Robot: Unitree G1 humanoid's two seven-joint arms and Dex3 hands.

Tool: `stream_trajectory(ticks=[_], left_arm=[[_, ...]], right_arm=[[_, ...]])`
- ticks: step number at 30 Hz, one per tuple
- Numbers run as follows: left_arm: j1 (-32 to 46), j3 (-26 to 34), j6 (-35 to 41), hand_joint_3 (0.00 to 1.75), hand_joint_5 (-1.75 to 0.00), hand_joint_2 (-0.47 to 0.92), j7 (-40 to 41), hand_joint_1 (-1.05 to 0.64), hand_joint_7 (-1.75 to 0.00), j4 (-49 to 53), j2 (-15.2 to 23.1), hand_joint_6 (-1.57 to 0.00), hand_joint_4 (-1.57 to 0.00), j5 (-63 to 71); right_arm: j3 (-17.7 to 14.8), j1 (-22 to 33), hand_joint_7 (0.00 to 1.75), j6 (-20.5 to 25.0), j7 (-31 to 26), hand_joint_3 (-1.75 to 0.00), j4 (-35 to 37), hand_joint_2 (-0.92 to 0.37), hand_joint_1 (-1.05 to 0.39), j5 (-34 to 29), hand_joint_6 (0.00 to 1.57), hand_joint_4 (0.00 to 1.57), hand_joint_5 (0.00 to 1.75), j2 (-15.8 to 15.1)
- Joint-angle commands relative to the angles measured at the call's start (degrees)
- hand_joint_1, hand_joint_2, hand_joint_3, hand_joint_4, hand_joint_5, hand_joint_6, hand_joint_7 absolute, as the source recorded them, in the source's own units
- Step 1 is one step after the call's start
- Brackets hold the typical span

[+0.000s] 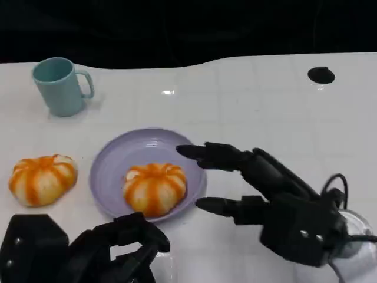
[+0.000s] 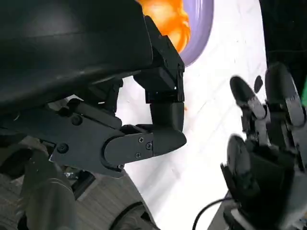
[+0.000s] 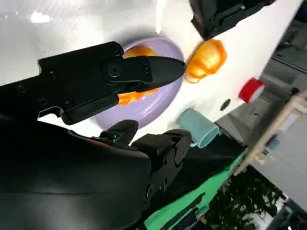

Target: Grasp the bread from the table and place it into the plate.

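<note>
My left hand sits nearest with fingers curled on nothing, and my right hand is spread, holding nothing, just beside the plate. The bread already lies in it: round, orange-and-cream striped, likely light and squashy, so I'd cup its sides gently. A second bread lies left of the plate, mug beyond.

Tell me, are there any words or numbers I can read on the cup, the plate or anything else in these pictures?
No readable text anywhere.
Teal cup: plain, no words or logo.
Purple plate: plain, no print.
Two breads, one on the plate and one on the table: orange stripes, no labels.
Red round thing in the background of the right wrist view: too blurred to tell if it bears writing.
Right robot hand and left robot hand: black, no markings legible.
</note>
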Motion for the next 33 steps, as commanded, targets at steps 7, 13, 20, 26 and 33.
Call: stream_trajectory(ticks=[7,13,20,26,33], left_arm=[[-0.15,0.78,-0.07,0.58,-1.75,0.92,0.16,-0.38,-1.45,0.42,0.78,-0.62,-0.66,0.21],[-0.15,1.11,-0.07,0.57,-1.75,0.92,-0.06,-0.37,-1.43,0.57,0.68,-0.62,-0.66,-0.18],[-0.25,1.52,-0.16,0.57,-1.75,0.92,-0.40,-0.38,-1.42,0.98,0.65,-0.62,-0.67,-0.80],[-0.44,1.53,0.34,0.57,-1.75,0.92,-0.07,-0.38,-1.42,0.92,0.56,-0.63,-0.67,-1.06],[-0.34,1.75,0.47,0.56,-1.75,0.91,0.23,-0.38,-1.41,0.95,0.51,-0.64,-0.69,-1.22]], right_arm=[[-6.31,10.76,0.80,-9.31,-1.25,-0.68,-2.63,-0.66,-0.20,9.64,0.64,0.48,1.38,-1.28],[-8.84,15.28,1.16,-12.06,-2.85,-1.28,-4.53,-0.40,-0.03,9.65,0.77,0.71,1.50,-1.95],[-11.57,20.33,1.33,-9.21,-3.86,-1.43,-9.53,-0.39,0.02,7.17,0.81,0.76,1.70,-4.08],[-13.13,24.68,1.44,-4.20,-4.38,-1.43,-13.83,-0.38,0.03,9.07,0.81,0.88,1.75,-3.70],[-12.81,28.01,1.58,-2.80,-7.21,-1.41,-14.24,-0.42,0.06,8.21,0.76,0.95,1.75,-2.01]])
